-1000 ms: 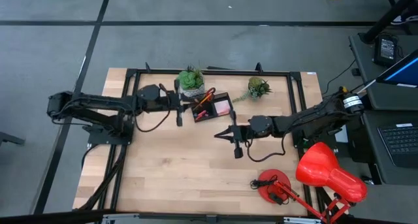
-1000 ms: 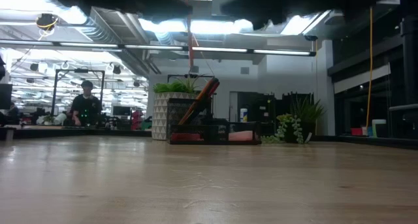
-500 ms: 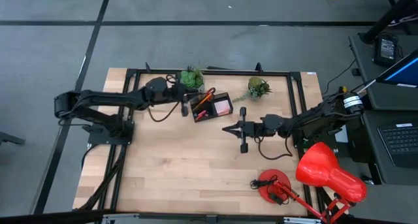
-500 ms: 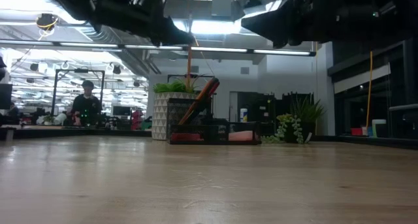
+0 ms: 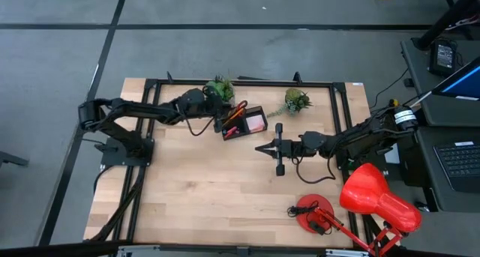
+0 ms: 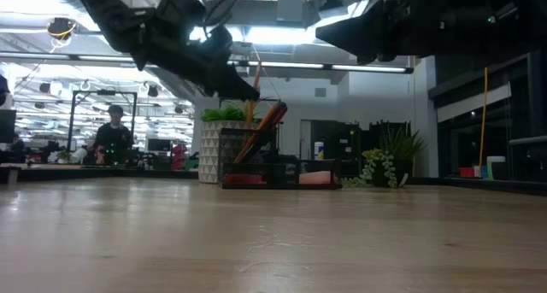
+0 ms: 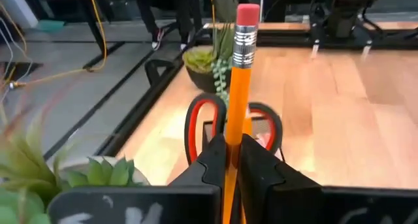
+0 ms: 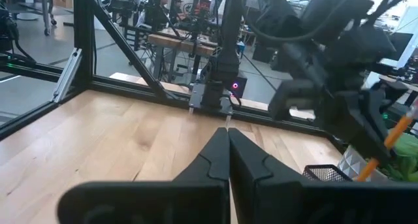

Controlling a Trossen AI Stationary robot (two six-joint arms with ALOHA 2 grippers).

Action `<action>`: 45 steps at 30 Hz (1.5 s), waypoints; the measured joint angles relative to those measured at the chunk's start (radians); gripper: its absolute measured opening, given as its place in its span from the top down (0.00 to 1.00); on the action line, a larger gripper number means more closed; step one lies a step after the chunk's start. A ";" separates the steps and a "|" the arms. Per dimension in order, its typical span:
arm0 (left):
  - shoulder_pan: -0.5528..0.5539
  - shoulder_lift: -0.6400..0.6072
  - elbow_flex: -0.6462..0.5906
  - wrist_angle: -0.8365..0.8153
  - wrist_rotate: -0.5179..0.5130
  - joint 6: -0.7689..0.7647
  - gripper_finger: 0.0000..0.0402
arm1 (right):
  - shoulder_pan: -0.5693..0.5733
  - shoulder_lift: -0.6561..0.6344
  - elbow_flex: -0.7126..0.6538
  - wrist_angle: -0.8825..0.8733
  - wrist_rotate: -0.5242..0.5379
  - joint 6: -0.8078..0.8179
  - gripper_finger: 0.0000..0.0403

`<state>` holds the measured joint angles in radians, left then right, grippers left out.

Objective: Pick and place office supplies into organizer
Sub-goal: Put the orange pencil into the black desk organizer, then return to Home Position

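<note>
Left wrist view shows an orange pencil (image 7: 234, 100) pinched in the left gripper (image 7: 232, 160) fingers, now carried over the organizer (image 5: 244, 122) from a second ago, so a drop looks close. Right gripper (image 5: 261, 148), fingers pressed together, waits mid-worktop (image 5: 210, 189).

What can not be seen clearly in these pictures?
- Organizer compartments: too small in the high view; low view shows only its side.
- Pencil tip: left wrist view, hidden between the left gripper fingers.
- Scissors blades: left wrist view, behind that gripper.
- Erasers, pen: not made out in any view.
</note>
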<state>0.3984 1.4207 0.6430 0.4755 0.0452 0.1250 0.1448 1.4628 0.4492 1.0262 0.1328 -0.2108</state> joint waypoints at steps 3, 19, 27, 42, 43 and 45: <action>0.005 0.039 0.000 0.003 -0.002 -0.023 0.97 | 0.000 0.000 0.000 -0.001 0.000 0.000 1.00; 0.003 0.094 0.000 0.027 0.037 -0.061 0.76 | 0.000 0.000 0.000 -0.016 -0.001 -0.002 1.00; 0.003 -0.010 0.000 0.009 0.037 -0.042 0.75 | 0.000 0.000 0.000 -0.016 -0.001 -0.002 0.99; -0.065 -0.475 0.000 -0.381 0.036 -0.009 0.95 | -0.014 -0.027 0.000 -0.015 -0.003 0.106 0.99; -0.079 -0.504 0.000 -0.394 0.035 0.002 0.97 | -0.018 -0.039 0.000 -0.016 -0.003 0.108 0.99; -0.106 -0.562 0.000 -0.415 0.035 0.009 0.99 | -0.031 -0.070 0.002 -0.036 -0.004 0.122 0.99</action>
<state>0.2921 0.8585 0.6434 0.0600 0.0801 0.1344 0.1138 1.3931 0.4507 0.9906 0.1288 -0.0886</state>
